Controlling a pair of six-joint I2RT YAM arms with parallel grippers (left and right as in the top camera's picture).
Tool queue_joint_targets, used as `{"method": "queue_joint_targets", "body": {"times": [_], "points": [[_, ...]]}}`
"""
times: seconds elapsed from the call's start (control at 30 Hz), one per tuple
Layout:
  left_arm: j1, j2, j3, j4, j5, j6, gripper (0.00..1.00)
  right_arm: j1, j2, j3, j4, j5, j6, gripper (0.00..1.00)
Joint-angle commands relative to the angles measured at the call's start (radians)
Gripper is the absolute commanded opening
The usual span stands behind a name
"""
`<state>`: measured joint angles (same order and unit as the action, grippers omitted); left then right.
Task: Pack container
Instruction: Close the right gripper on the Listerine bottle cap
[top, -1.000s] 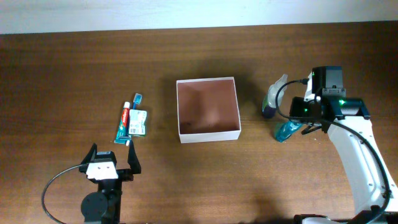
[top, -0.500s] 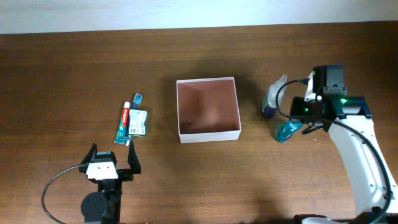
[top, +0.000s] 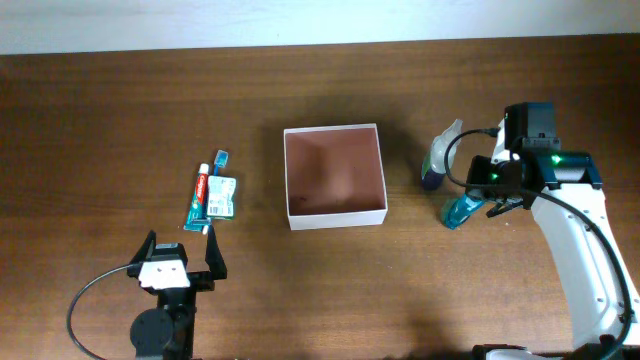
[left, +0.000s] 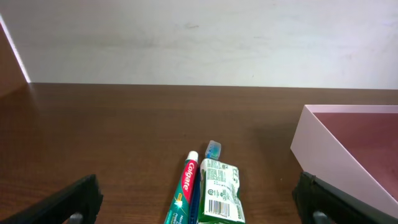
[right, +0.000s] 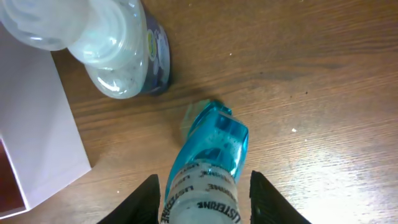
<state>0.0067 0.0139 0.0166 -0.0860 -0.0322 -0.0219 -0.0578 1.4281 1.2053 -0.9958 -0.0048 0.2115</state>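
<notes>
Container (top: 335, 172): square shallow box, likely cardboard, white walls, reddish-brown inside, open-topped, flat at table (top: 120, 110) centre.

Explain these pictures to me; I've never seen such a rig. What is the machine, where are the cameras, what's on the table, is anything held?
Two robot arms, left and right, work at a table. One picture looks straight down; the other two come from a camera on each wrist, so the prongs at the bottom are that arm's jaws. In the middle sits the container, an empty square box. Left of it are a toothpaste tube, a toothbrush and a green packet; right of it, a clear bottle and a blue mouthwash bottle. The left jaws stand wide open and empty. The right jaws straddle the mouthwash bottle, standing on the table; whether they grip it is unclear.
</notes>
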Motion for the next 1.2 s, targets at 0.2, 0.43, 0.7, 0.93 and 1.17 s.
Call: {"method": "queue_joint_targets", "body": {"times": [0.2,0.43,0.7,0.93,1.17], "points": [[-0.004,-0.008,-0.008,0.003,0.014,0.016,0.99,0.005,0.000,0.018,-0.017,-0.018,0.019,0.40],[-0.004,-0.008,-0.008,0.003,0.014,0.016,0.99,0.005,0.000,0.017,-0.023,-0.018,0.019,0.40],[-0.004,-0.008,-0.008,0.003,0.014,0.016,0.99,0.005,0.000,0.015,-0.019,-0.017,0.019,0.44],[-0.004,-0.008,-0.008,0.003,0.014,0.016,0.99,0.005,0.007,0.015,-0.006,-0.017,0.019,0.45],[-0.004,-0.008,-0.008,0.003,0.014,0.016,0.99,0.005,0.023,0.015,-0.003,-0.013,0.019,0.45]]}}
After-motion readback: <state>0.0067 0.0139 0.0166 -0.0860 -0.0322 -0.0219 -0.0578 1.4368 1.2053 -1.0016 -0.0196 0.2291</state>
